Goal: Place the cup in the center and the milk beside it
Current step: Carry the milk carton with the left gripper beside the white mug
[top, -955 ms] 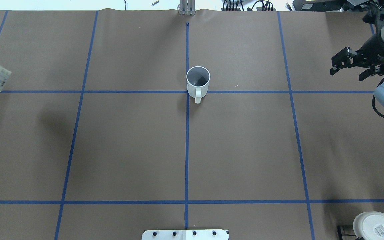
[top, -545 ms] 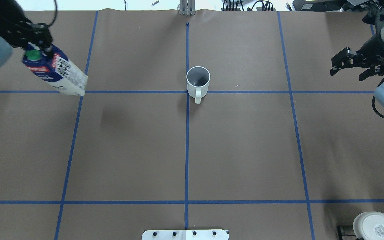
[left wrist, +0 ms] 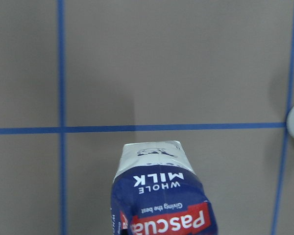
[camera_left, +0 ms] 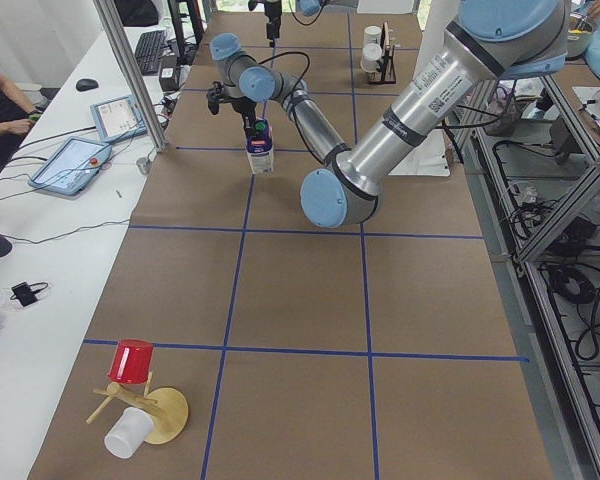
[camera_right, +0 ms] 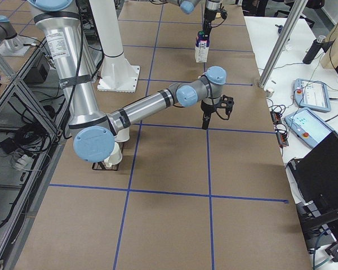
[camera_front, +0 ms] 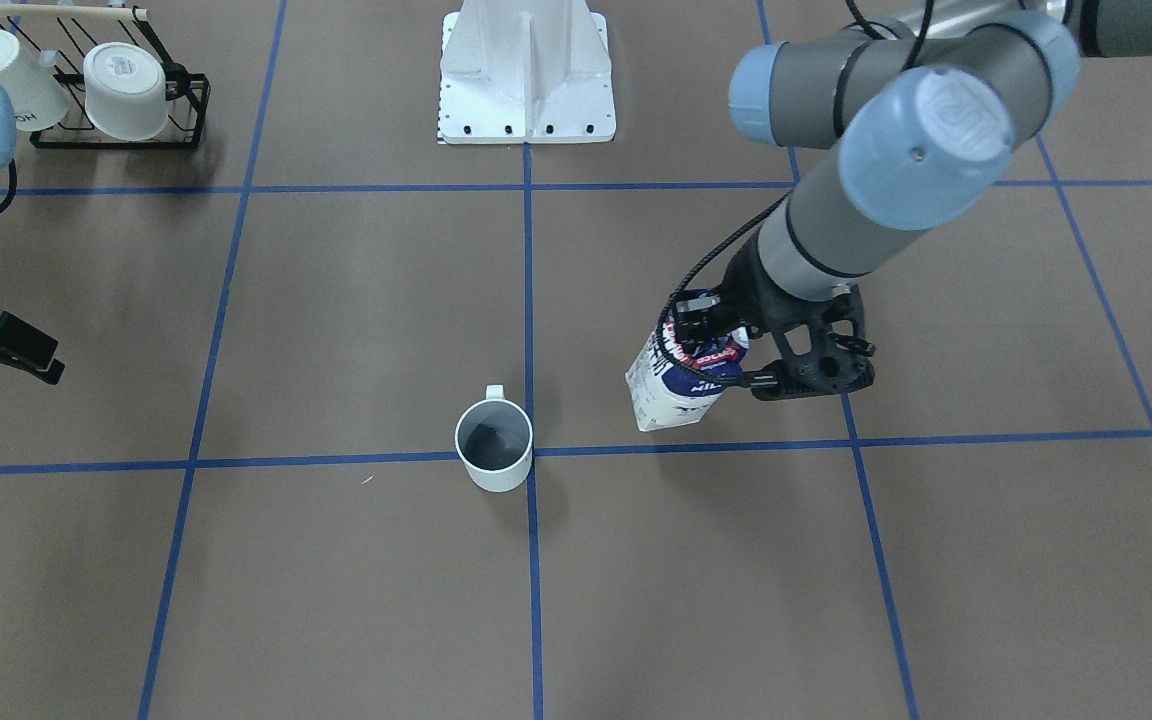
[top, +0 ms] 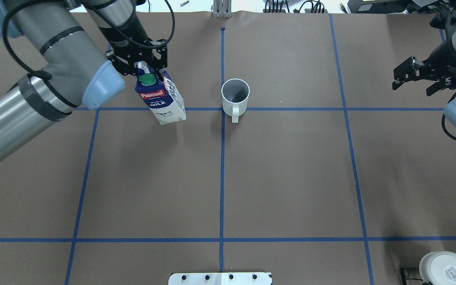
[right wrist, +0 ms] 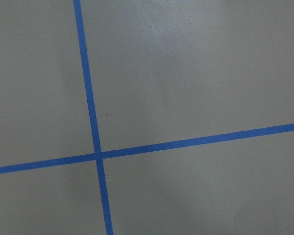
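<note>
The cup (top: 235, 97) is a white mug standing upright at the crossing of the blue tape lines at the table's middle, handle toward the robot; it also shows in the front-facing view (camera_front: 494, 445). My left gripper (top: 144, 67) is shut on the top ridge of the milk (top: 160, 99), a blue and white carton with a green cap. The carton hangs tilted just above the table, apart from the cup and to its left in the overhead view (camera_front: 681, 380) (left wrist: 161, 196). My right gripper (top: 412, 87) is open and empty at the far right.
A squat white cup (top: 445, 269) sits at the near right corner, in a black wire rack (camera_front: 126, 95) with another cup. The white base plate (top: 220, 278) is at the near edge. A red cup and a wooden stand (camera_left: 135, 365) sit at the left end.
My left arm has swept in from the left edge with the milk in its gripper, toward the cup. The cup and my right arm have not moved.
</note>
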